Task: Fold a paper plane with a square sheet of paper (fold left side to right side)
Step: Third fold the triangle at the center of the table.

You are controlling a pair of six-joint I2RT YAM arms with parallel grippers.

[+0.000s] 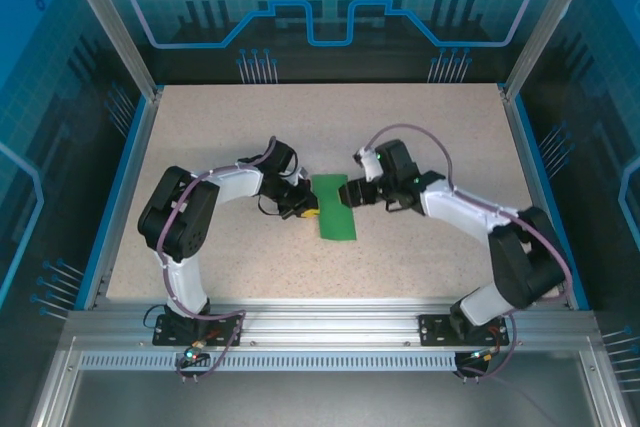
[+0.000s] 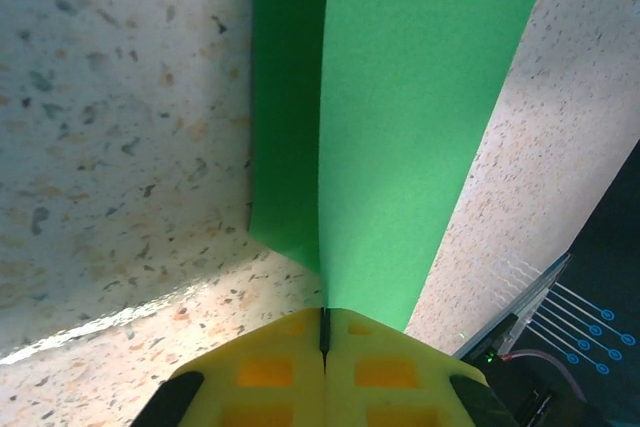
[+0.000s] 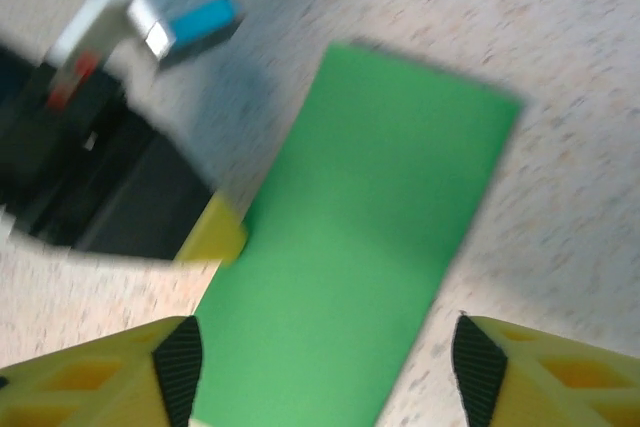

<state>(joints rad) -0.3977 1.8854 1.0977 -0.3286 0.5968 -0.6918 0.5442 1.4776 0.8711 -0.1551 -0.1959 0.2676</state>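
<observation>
Left-to-right fold in hand: the left end effector [image 2: 325,332] clamps the left edge of the square sheet of paper [image 1: 334,206], the right end effector [image 3: 327,367] stands wide at its right side, and the next move should carry that edge rightward.

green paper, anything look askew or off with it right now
Nothing damaged. The folded green paper lies slightly askew on the table, and where the left pincer is shut on its edge, the layers seem to lift rather than lie flat. The right pincer is open over it.
</observation>
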